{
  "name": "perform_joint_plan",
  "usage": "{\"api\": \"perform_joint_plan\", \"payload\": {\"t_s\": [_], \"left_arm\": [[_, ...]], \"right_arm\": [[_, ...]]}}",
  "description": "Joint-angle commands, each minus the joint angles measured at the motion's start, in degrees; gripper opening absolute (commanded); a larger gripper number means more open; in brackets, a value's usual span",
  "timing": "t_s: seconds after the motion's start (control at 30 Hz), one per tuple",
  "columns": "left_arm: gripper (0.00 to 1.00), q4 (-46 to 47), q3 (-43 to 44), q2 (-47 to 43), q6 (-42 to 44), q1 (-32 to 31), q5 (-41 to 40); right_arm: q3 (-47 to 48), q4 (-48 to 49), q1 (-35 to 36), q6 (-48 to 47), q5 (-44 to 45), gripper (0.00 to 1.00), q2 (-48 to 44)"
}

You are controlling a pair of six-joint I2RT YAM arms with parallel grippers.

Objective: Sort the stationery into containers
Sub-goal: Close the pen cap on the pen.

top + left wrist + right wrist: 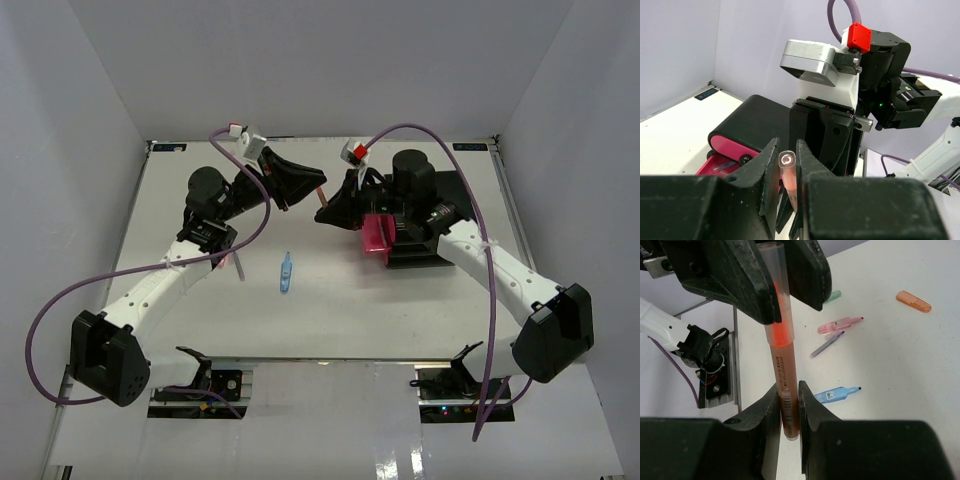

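A salmon-orange pen (320, 198) hangs in the air between my two grippers, above the table's far middle. My left gripper (316, 186) is shut on its clear capped end (787, 161). My right gripper (324, 209) is shut on its other end, at the barcode (788, 407). The left gripper's fingers (747, 287) show at the top of the right wrist view. The black cabinet (446, 212) stands right of centre with a magenta-pink drawer (376, 236) pulled open, also in the left wrist view (730, 148). A light-blue highlighter (287, 272) lies on the table in the middle.
In the right wrist view, a pink highlighter (839, 325), a grey-blue pen (826, 344), the light-blue highlighter (837, 394), a green piece (834, 295) and an orange cap (913, 301) lie loose on the white table. A pink pen (240, 266) lies by the left arm.
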Motion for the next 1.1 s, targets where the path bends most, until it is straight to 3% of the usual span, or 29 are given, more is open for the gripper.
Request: {"api": "perform_joint_plan", "payload": {"t_s": [0.0,0.27,1.07], "left_arm": [[0.0,-12.95,-5.15,1.76,1.62,-1.45,12.35],[0.0,-11.28,-8.14,2.98,-0.14,-1.97,13.49],[0.0,-12.42,-6.65,8.0,-2.69,-5.67,19.12]], "right_arm": [[7.87,18.17,-3.56,4.73,3.77,0.08,-2.65],[10.15,18.61,-4.09,4.73,2.8,0.08,-2.12],[17.71,20.72,-5.67,3.76,1.66,0.08,0.78]]}}
